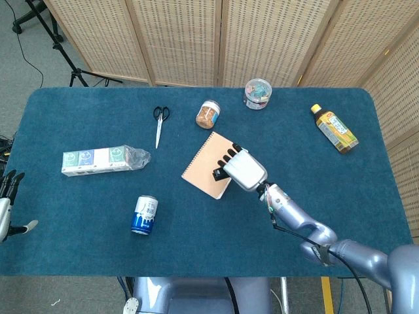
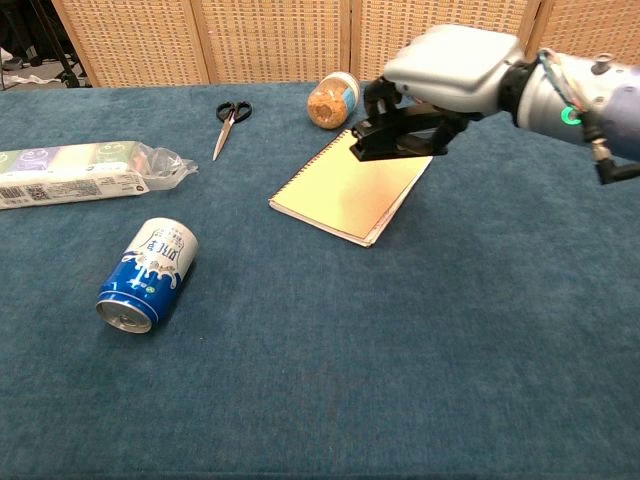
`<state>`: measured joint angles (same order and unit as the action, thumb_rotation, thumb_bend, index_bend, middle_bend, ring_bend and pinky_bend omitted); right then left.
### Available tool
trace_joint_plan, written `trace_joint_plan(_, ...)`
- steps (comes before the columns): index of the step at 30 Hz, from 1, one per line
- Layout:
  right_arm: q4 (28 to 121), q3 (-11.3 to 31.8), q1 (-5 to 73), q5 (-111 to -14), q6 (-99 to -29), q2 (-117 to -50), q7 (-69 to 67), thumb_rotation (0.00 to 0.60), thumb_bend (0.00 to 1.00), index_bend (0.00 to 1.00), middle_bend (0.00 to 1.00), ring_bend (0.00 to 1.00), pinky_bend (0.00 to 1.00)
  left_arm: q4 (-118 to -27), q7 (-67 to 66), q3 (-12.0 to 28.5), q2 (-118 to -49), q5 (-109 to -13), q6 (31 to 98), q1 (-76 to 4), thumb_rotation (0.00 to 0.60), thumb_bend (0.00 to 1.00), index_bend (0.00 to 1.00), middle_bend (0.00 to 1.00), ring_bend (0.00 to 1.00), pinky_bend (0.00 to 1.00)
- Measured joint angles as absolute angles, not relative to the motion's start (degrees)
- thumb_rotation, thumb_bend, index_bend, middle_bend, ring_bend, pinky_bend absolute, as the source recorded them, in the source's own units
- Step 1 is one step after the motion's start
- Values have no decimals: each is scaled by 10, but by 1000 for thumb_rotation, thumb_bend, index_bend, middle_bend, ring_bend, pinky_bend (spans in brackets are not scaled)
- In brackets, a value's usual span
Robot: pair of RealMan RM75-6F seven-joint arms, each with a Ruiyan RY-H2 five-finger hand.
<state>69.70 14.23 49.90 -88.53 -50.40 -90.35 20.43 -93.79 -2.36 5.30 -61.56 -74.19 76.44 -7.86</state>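
Your right robot hand (image 1: 241, 168) pinches a small black block (image 2: 390, 143), directly above the notebook (image 1: 208, 167); left robot hand (image 1: 6, 199) spread, far off.

The right hand (image 1: 241, 168) is cased in silver with black fingers (image 2: 385, 125); its forearm is silver-blue, marked by a green light.

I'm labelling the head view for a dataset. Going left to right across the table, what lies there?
Left hand at the table edge, wrapped packet, blue can, scissors, brown jar, clear tub of clips, bottle. Notebook and right hand overlap the jar's span, so they are left out.
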Motion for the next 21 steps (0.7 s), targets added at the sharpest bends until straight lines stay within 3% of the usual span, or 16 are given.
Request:
trace_joint_plan(10, 587, 182, 569, -755, -448, -1032, 347, 600, 749, 529, 486, 362, 256, -928, 8, 57, -605, -725, 738, -84, 600, 0, 0, 0, 0, 0)
trace_joint_plan(13, 544, 185, 582, -738, -446, -1063, 363, 600, 745, 521, 432, 351, 256, -926, 17, 58, -602, -720, 728, -88, 600, 0, 0, 0, 0, 0)
trace_joint_plan(14, 528, 185, 587, -734, -445, -1071, 369, 600, 737, 479, 365, 312, 256, -926, 18, 58, -601, -719, 727, -88, 600, 0, 0, 0, 0, 0)
trace_joint_plan(16, 509, 183, 592, -725, -441, -1080, 380, 600, 686, 239, 138, 134, 209, -925, 20, 59, -600, -718, 725, -89, 600, 0, 0, 0, 0, 0)
trace_joint_plan(18, 500, 182, 594, -707, -430, -1084, 395, 600, 639, 59, 18, 26, 129, -925, 20, 59, -600, -717, 722, -91, 600, 0, 0, 0, 0, 0)
trace_joint_plan(21, 512, 184, 593, -669, -422, -1082, 420, 600, 595, 0, 0, 0, 52, -926, 17, 58, -600, -716, 719, -93, 600, 0, 0, 0, 0, 0)
